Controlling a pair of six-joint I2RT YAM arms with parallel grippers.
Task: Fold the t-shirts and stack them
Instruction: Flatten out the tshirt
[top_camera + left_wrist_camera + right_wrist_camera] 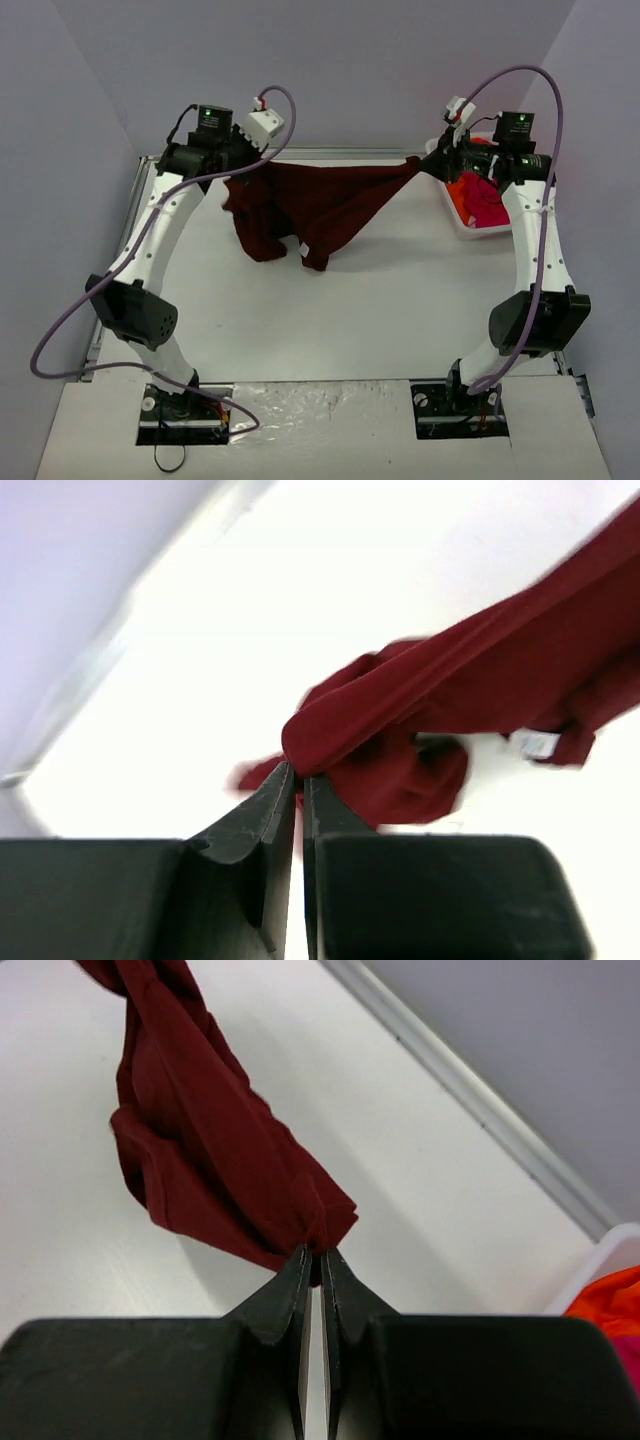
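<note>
The maroon t-shirt (325,205) stretches between the left claw (298,775) and the right claw (318,1255) over the counter (380,310). Each claw is clamped tight on one end of the cloth.

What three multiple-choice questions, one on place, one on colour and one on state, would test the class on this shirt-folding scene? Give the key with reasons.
1. Where are the pink and orange shirts?
A. in the white basket
B. mid-table
C. draped on an arm

2. What colour is the held shirt?
A. blue
B. grey
C. dark maroon

3. How is the held shirt?
A. folded flat
B. strung between the left hand and the right hand
C. stacked in the basket

Key:
1 A, they fill the basket at the table's far right.
2 C, both wrist views show maroon cloth.
3 B, each hand is shut on a bunch of cloth and the rest sags between them.
</note>
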